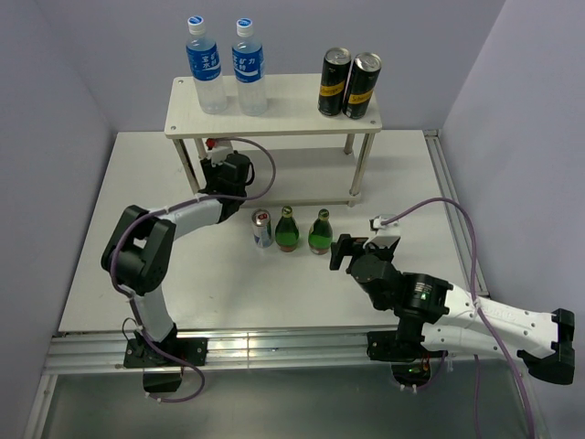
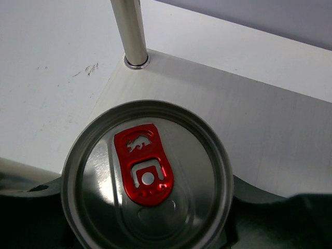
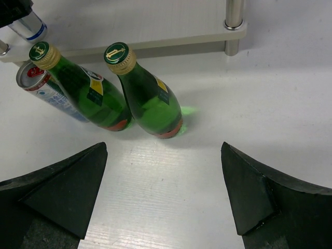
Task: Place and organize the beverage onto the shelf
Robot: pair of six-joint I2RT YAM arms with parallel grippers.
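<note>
Left jaws hold a silver red-tabbed can over the lower board of the pale wooden two-tier shelf; right jaws stand wide. The next move, I think: release the can.

I have one view high above the whole surface, a left wrist view tight above a can, and a low right wrist view sharing the green bottles with it.
</note>
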